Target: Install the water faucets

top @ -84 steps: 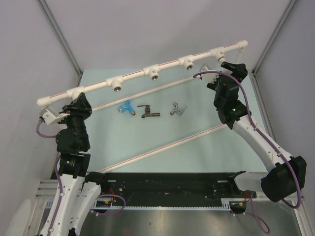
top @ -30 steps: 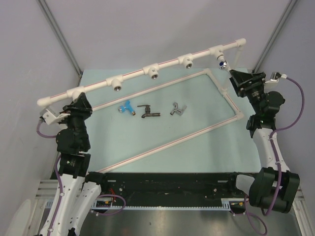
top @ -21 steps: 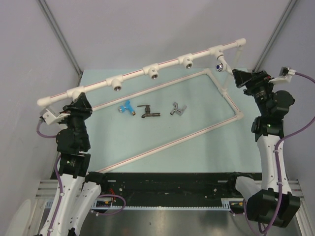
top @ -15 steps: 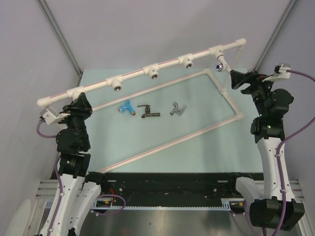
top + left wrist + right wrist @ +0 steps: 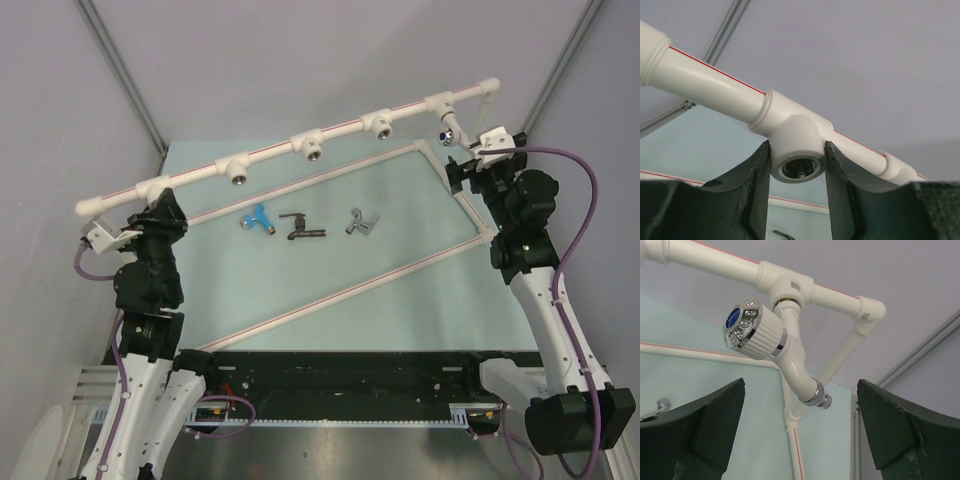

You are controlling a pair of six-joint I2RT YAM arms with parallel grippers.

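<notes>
The white faucet (image 5: 447,131) hangs screwed into the rightmost tee of the white pipe rail (image 5: 275,152). In the right wrist view it (image 5: 790,357) has a ribbed knob with a blue cap. My right gripper (image 5: 462,170) is open just right of it, its jaws (image 5: 800,387) wide apart and touching nothing. The blue faucet (image 5: 258,219), the dark faucet (image 5: 302,229) and the silver faucet (image 5: 360,222) lie on the table. My left gripper (image 5: 163,205) is shut on the leftmost tee fitting (image 5: 799,150), one finger on each side of its socket.
Three more tee sockets (image 5: 310,148) on the rail stand open. White frame pipes (image 5: 340,285) cross the pale green table diagonally and along the right side. Metal enclosure posts (image 5: 555,75) rise at both back corners.
My right arm, which had drawn off to the right of the white faucet, has swung back left and turned, its open jaws now close to the faucet. The left arm has not moved.
</notes>
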